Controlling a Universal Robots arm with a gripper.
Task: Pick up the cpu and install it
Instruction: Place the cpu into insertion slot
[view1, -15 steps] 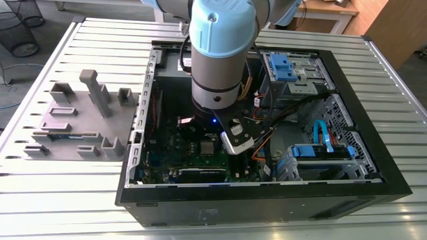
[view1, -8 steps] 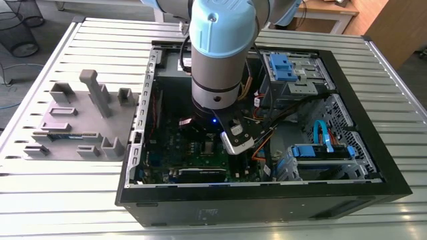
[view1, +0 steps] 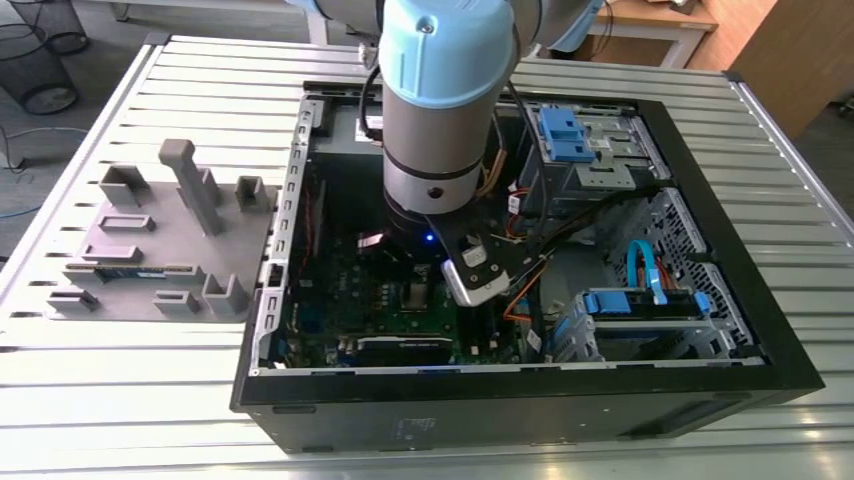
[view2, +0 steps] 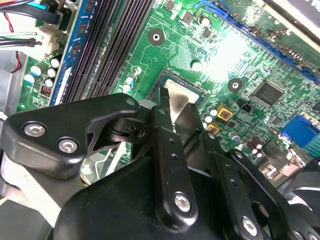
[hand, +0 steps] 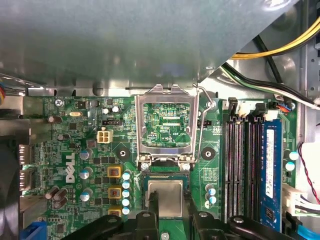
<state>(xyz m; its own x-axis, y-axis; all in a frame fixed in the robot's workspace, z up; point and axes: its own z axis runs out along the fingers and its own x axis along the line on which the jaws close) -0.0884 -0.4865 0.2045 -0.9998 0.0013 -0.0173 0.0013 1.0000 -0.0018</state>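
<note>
The arm reaches down into the open case (view1: 534, 415), over the board (hand: 75, 150). There the socket (hand: 166, 178) lies bare, its load plate (hand: 165, 91) standing open and clear of it. The cpu (hand: 165, 195) lies flat and square within the socket's outline, directly under the fingers, so the gripper (hand: 167, 201) is centred on it. The 2 fingers (hand: 153, 205) are narrowed to less than the chip's width, their tips over its face, and do not grip it. Whether it is fully seated I cannot tell.
</note>
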